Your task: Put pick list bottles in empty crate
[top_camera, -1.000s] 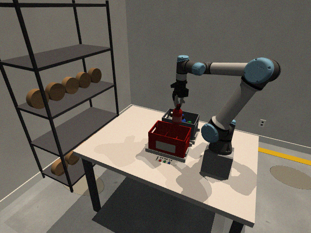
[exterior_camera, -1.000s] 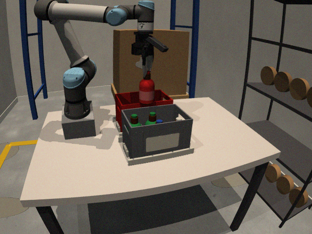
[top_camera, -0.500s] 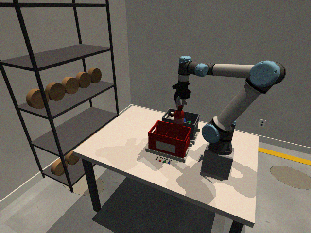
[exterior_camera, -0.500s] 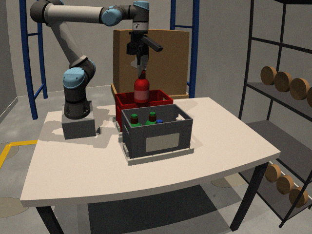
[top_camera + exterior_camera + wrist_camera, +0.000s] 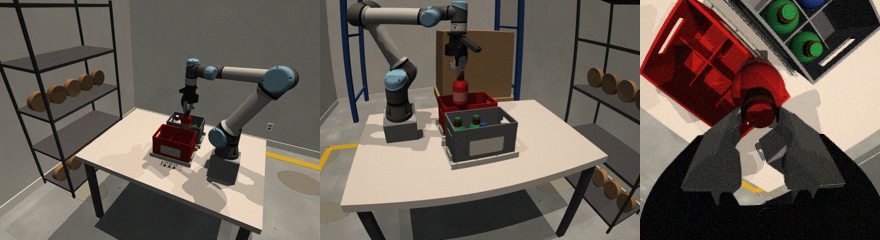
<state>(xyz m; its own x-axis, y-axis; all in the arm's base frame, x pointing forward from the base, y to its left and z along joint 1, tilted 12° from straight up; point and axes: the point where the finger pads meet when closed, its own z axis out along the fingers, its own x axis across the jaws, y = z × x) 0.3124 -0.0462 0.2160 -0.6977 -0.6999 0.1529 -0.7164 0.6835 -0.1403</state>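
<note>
My gripper [image 5: 187, 109] [image 5: 460, 74] [image 5: 759, 108] is shut on the neck of a red bottle [image 5: 186, 120] [image 5: 460, 87] [image 5: 760, 79]. The bottle hangs roughly upright above the red crate [image 5: 186, 152] [image 5: 442, 113] [image 5: 722, 32], near its side facing the grey crate [image 5: 200, 132] [image 5: 456, 147] [image 5: 810, 73]. No bottle shows in the visible red crate compartments. The grey crate holds two green bottles [image 5: 458, 127] [image 5: 475, 125] [image 5: 779, 19] [image 5: 804, 46], a blue one [image 5: 483, 124] [image 5: 812, 2] and a white one [image 5: 177, 120] [image 5: 503, 121]. The pick list [image 5: 170, 165] shows red, green and blue dots; its counts are unreadable.
The two crates stand close together on low pale trays on the table [image 5: 124, 134] [image 5: 539, 134]. The robot's base block [image 5: 222, 169] [image 5: 401, 131] stands beside them. A shelf rack [image 5: 77, 56] with wooden discs stands beyond the table's edge.
</note>
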